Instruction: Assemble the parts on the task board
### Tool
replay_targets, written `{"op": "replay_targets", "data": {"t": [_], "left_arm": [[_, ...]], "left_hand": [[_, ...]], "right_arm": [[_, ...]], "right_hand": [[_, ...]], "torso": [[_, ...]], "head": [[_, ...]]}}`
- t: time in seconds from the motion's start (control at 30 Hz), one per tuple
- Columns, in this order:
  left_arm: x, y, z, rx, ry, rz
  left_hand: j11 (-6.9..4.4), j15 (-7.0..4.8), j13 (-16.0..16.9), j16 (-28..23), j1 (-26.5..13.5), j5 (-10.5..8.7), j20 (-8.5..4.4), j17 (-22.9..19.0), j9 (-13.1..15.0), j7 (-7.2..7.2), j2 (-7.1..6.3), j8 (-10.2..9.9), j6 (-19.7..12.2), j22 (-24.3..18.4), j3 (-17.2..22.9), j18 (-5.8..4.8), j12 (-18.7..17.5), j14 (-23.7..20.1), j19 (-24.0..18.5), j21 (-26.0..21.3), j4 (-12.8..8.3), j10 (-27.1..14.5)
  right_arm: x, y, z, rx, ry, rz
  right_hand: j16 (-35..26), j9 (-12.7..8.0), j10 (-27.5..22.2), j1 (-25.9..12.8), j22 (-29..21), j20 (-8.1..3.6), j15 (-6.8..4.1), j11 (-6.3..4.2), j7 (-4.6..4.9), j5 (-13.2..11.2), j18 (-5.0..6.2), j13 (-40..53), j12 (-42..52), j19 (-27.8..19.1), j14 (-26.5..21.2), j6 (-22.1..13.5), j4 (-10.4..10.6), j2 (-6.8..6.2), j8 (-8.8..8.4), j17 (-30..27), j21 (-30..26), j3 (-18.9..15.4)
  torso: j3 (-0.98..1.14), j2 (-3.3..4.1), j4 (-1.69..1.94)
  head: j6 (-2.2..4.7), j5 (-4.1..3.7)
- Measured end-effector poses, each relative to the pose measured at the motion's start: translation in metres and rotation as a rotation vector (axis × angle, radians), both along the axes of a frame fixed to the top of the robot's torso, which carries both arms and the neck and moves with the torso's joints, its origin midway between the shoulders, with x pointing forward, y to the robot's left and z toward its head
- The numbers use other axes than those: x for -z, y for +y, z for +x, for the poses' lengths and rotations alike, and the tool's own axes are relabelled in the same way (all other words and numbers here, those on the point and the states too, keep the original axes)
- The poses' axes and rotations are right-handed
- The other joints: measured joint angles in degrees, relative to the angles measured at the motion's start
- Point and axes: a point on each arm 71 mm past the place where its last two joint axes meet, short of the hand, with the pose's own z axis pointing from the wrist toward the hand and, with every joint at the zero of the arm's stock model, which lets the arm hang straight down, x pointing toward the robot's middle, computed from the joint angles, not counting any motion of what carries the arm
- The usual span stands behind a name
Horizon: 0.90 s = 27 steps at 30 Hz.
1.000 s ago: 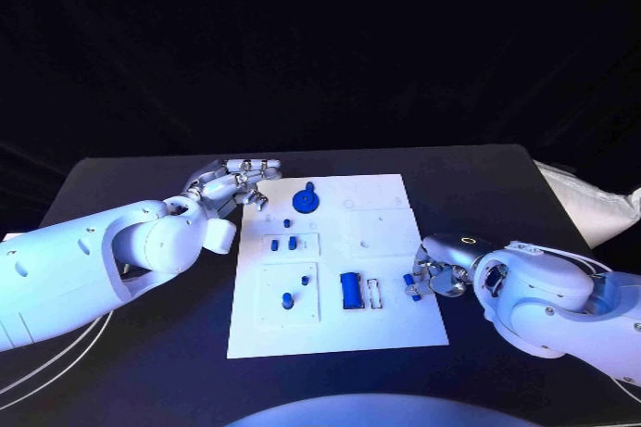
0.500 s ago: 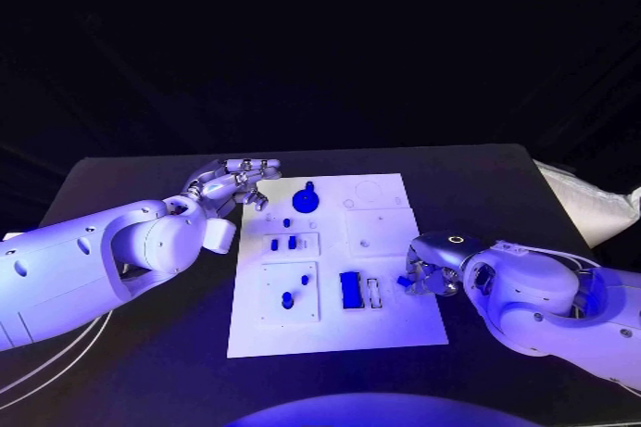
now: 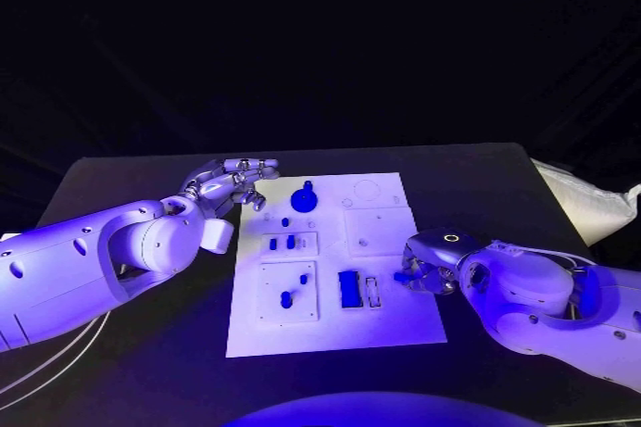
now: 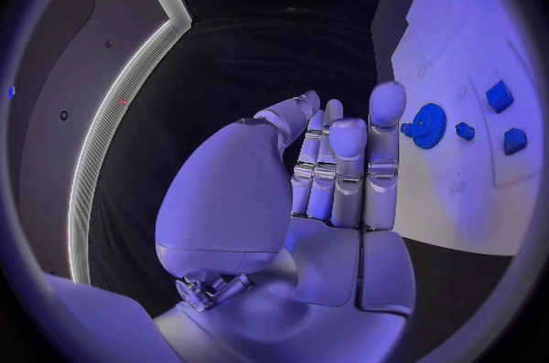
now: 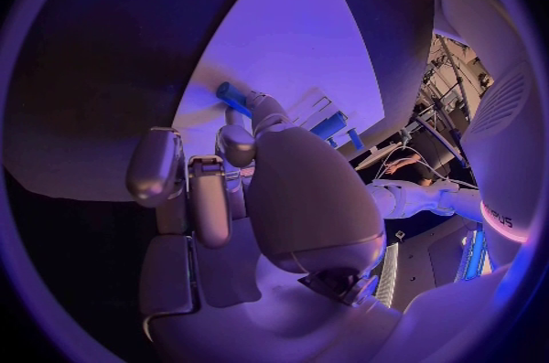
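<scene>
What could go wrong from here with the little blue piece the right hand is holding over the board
The right hand pinches a small blue part only at its fingertips, so it could slip or tilt before seating. The hand also sits close beside the blue block on the task board, so lowering may knock it. The left hand hovers open by the blue gear and does not steady the board.

White task board [image 3: 381, 330], blue parts [image 3: 350, 289], blue gear [image 3: 305, 200], black table [image 3: 160, 353], silver left robot hand [image 3: 238, 180]

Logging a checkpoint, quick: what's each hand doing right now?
Left hand: open, holding nothing, beside the task board.
Right hand: pinching a small blue part.
</scene>
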Motion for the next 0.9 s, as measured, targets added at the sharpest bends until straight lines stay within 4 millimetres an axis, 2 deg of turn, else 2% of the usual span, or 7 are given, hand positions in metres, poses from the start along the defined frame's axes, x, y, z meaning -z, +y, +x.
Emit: {"op": "replay_targets", "data": {"t": [0.13,0.27,0.37,0.47,0.9], "left_arm": [[0.0,0.0,0.0,0.0,0.0,0.0],[0.0,0.0,-0.0001,0.0,0.0,0.0],[0.0,-0.0001,-0.0001,0.0,0.0,0.0],[0.0,-0.0002,-0.0001,0.001,0.0,0.0],[-0.0001,-0.0007,-0.0002,0.002,0.0,0.0]], "left_hand": [[0.0,0.0,0.0,0.0,0.0,0.0,0.0,0.0,0.0,0.0,0.0,0.0,0.0,0.0,0.0,0.0,0.0,0.0,0.0,0.0,0.0,0.0],[0.0,0.0,0.03,0.0,0.24,0.0,0.0,-0.09,0.0,0.0,0.24,0.14,0.0,-0.06,-0.09,0.0,0.19,0.0,0.0,-0.27,-0.09,0.0],[0.0,0.0,0.07,0.0,0.3,0.0,0.0,-0.17,0.0,0.0,0.3,0.23,0.0,-0.1,-0.16,0.0,0.38,0.0,0.0,-0.29,-0.16,0.0],[0.0,0.0,0.07,0.0,0.3,0.0,0.0,-0.17,0.0,0.0,0.3,0.23,0.0,-0.1,-0.16,0.0,0.38,0.0,0.0,-0.29,-0.16,0.0],[0.0,0.0,0.06,0.0,0.3,0.0,0.0,-0.16,0.0,0.0,0.3,0.22,0.0,-0.1,-0.16,0.0,0.38,0.0,0.0,-0.29,-0.16,0.0]], "right_arm": [[0.0005,-0.0018,-0.0009,0.022,0.0,0.032],[0.0011,-0.0042,-0.003,0.06,0.012,0.085],[0.002,-0.0053,-0.0055,0.091,0.03,0.135],[0.0007,-0.0074,-0.0063,0.133,0.047,0.197],[-0.001,-0.004,-0.0093,0.253,0.159,0.406]], "right_hand": [[0.0,0.01,0.01,-1.27,0.37,0.0,-0.07,-0.01,-0.01,2.15,0.0,-0.06,0.73,0.0,0.05,0.01,0.93,-0.84,0.13,0.0,0.33,2.31],[0.34,0.02,-0.13,-3.35,0.83,-0.21,-0.29,-0.15,-0.02,4.06,0.01,0.39,1.19,0.21,0.06,0.0,2.83,-1.76,0.08,0.0,0.73,4.82],[0.35,0.49,0.35,-3.96,1.07,-0.41,-0.58,-0.09,-0.08,4.78,0.01,2.25,1.59,0.41,0.16,0.05,3.69,-2.41,0.07,-0.01,0.81,6.04],[0.35,0.49,1.25,-4.84,1.32,-0.19,-0.69,-0.76,-0.23,5.74,0.0,1.7,1.54,0.62,0.25,0.3,4.25,-3.29,0.04,-0.01,0.81,7.72],[0.35,0.8,1.7,-5.89,1.18,-0.19,-0.7,-0.99,-0.35,6.28,0.0,2.03,1.54,0.62,0.24,0.77,4.72,-4.34,-0.17,-0.02,0.81,8.36]], "torso": [[0.02,-0.02,0.0],[0.03,-0.02,0.0],[0.05,-0.02,0.01],[0.05,-0.01,0.01],[0.02,0.04,0.0]], "head": [[0.02,-0.04],[0.07,-0.05],[0.08,-0.05],[0.12,-0.11],[-0.08,-0.11]]}}
